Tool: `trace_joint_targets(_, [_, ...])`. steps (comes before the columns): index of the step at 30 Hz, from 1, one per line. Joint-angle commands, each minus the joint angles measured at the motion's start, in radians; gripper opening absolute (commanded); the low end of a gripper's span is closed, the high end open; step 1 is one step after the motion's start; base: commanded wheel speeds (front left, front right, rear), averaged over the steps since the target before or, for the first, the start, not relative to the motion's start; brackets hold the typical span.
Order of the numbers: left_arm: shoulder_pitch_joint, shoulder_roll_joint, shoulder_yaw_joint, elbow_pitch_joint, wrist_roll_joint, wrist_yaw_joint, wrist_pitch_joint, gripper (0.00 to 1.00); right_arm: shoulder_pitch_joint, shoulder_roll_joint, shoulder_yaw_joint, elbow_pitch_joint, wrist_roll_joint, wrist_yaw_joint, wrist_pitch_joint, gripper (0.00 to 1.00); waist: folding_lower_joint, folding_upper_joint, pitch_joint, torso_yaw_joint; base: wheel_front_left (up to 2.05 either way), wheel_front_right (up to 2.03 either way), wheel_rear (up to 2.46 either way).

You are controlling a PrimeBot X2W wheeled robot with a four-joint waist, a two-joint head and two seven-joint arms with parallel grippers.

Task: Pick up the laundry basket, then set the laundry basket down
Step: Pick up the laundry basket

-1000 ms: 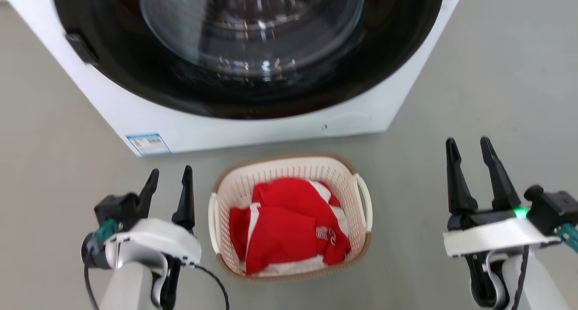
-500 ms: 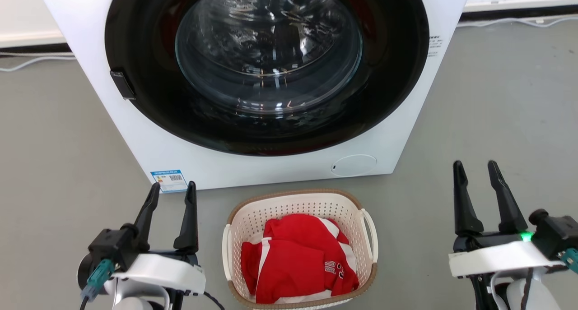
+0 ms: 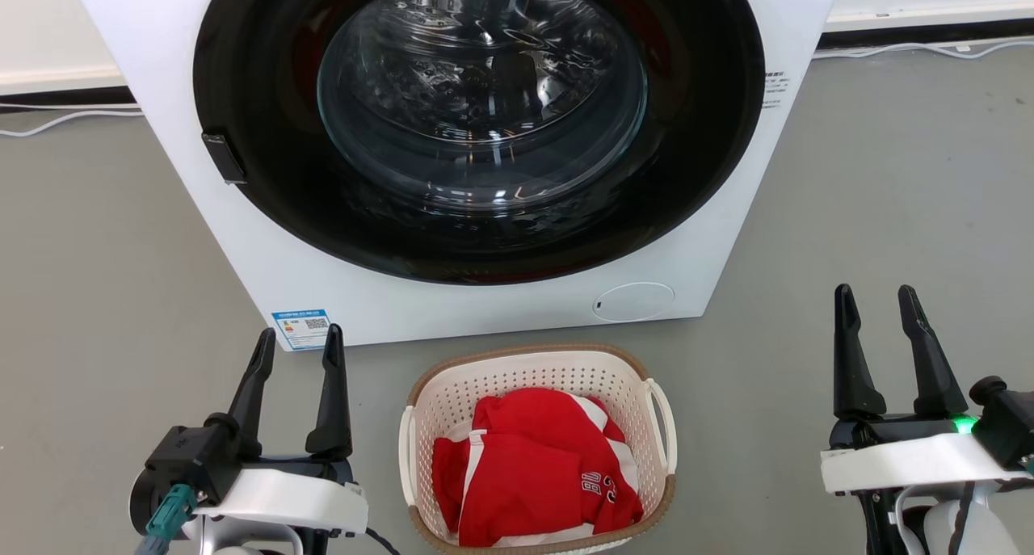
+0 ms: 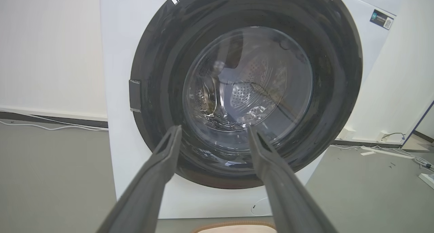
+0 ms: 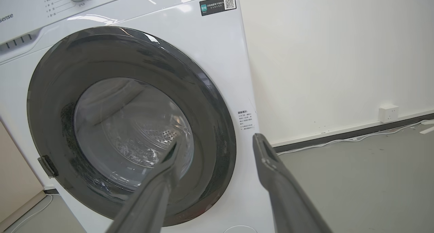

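Laundry basket [image 3: 525, 375] down on the grey floor [image 3: 848, 175], just in front of the washing machine [image 3: 485, 317], untouched, with a red garment [image 3: 525, 474] bundled inside. Left pincer [image 3: 299, 334] just beside the basket's left flank, right pincer [image 3: 876, 294] well apart on the other side; both spread wide, gripping nothing, fingers pointing toward the machine. Flanking like this, probably to bring one pincer to each white loop handle [image 3: 669, 430] for a level two-sided lift. Pick-up not yet begun. Likely need next: lowering and drawing inward, farther on the right. Soft load, so little risk of shifting; tilt the main worry.
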Motion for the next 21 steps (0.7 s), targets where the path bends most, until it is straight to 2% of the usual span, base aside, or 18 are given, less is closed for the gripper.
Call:
trace_joint_targets(1, [-0.013,0.010,0.029,-0.028,-0.002,0.008,-0.006,1.00,-0.016,-0.004,0.021,-0.031,-0.012,0.007,-0.009,1.00,0.0001,0.0000,0.002,0.001,0.00,0.00,0.00])
trace_joint_targets(21, [-0.022,0.010,0.033,-0.012,-0.008,0.005,-0.006,1.00,-0.022,0.002,0.018,-0.019,-0.014,0.007,-0.009,1.00,0.0001,0.0000,0.006,-0.001,0.00,0.00,0.00])
